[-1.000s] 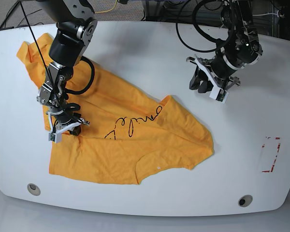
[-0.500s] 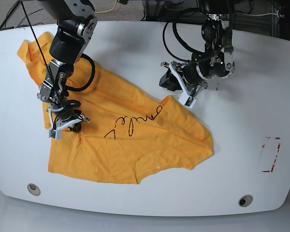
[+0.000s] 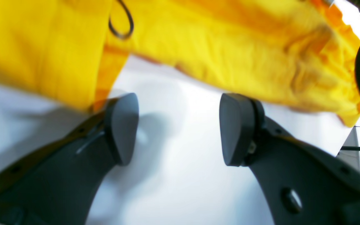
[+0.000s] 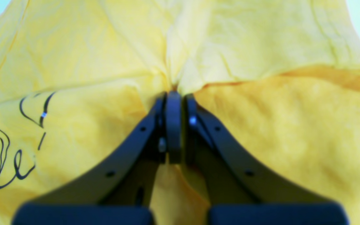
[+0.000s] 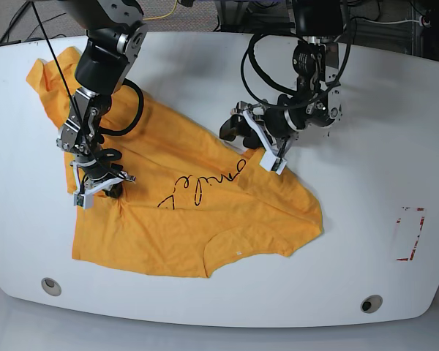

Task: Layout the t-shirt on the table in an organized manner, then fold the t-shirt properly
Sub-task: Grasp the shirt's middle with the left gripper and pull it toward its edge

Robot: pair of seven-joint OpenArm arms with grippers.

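The t-shirt (image 5: 197, 212) lies spread but rumpled across the left and middle of the white desk (image 5: 366, 95) in the base view, running from the upper left corner down toward the lower centre. Its black cursive lettering (image 5: 201, 186) shows near the middle of the cloth, and a fold ridge runs along the right-hand part.

The right gripper (image 5: 95, 186) sits at the left of the base frame, low on the shirt. In the right wrist view its jaws are pressed fully together with a pinch of yellow fabric drawn up between the fingertips (image 4: 173, 106) — creases fan out from that spot toward the top of the frame, and the lettering (image 4: 8, 147) lies at the left edge.

The left gripper (image 5: 252, 139) is in the upper middle of the base frame, just at the shirt's upper edge. In the left wrist view its two dark fingers (image 3: 122, 128) stand wide apart with bare white desk (image 3: 180, 175) between them — nothing is held. The shirt's edge (image 3: 230, 62) fills the top of that frame, just beyond the fingertips, and a bit of cloth overlaps the tip of the finger on the left.

A red rectangular outline (image 5: 410, 234) marks the desk at the lower right, well apart from the shirt.
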